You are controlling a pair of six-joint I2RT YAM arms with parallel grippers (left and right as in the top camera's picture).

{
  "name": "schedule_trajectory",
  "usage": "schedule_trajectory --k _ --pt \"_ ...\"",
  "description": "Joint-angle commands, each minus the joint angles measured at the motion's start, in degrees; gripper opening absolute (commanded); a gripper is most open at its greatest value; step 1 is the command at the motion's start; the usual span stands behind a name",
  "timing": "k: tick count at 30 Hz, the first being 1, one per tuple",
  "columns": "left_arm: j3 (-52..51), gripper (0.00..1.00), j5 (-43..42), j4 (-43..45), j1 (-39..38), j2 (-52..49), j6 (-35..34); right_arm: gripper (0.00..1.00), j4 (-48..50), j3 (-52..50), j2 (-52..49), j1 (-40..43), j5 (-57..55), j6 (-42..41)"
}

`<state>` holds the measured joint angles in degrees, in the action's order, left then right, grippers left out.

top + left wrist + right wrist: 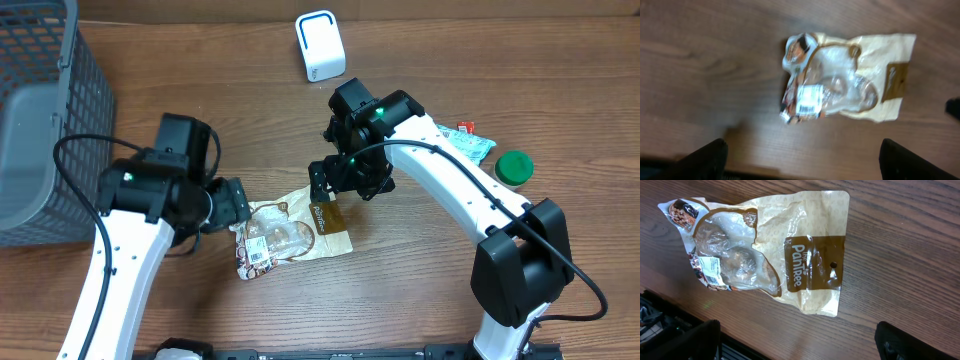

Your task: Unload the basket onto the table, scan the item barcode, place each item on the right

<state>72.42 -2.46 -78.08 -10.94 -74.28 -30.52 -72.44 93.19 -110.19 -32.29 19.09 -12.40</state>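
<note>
My left pincer (805, 159) and right pincer (797, 340) both stand wide apart, holding nothing. Just beside them the snack bag (290, 235) lies flat on the desk (420, 290). It is tan and brown, with a see-through window and a small white label. Farther back sits a white scanner (320, 46).

Mock shop checkout in a lab: wooden table (210, 80), grey basket (85, 100), white scanner (320, 46).

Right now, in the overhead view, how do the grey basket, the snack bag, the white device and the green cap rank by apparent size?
Largest to smallest:
1. grey basket, even though the frame edge cuts it off
2. snack bag
3. white device
4. green cap, clearly smaller than the device
</note>
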Motion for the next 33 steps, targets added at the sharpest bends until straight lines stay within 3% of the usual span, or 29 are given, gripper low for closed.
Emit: schedule_trajectory --k 1,9,12,17,33 --pt "-2.4 0.87 2.7 -0.7 -2.6 -0.4 -4.2 1.0 0.2 -0.3 1.5 -0.1 0.1 -0.2" --pt "-15.4 0.89 3.5 4.1 -9.1 -0.5 -9.3 1.0 0.2 -0.3 1.5 -0.1 0.1 -0.2" --pt "-20.2 1.0 6.1 7.3 -9.3 -0.5 -10.9 1.0 0.2 -0.3 1.5 -0.1 0.1 -0.2" --pt "-24.8 1.0 6.4 15.3 -7.9 -0.9 -10.9 1.0 0.2 -0.3 1.5 -0.1 0.1 -0.2" --pt "-25.6 0.99 -0.3 30.4 -7.4 -15.2 -10.8 1.0 0.2 -0.3 1.5 -0.1 0.1 -0.2"
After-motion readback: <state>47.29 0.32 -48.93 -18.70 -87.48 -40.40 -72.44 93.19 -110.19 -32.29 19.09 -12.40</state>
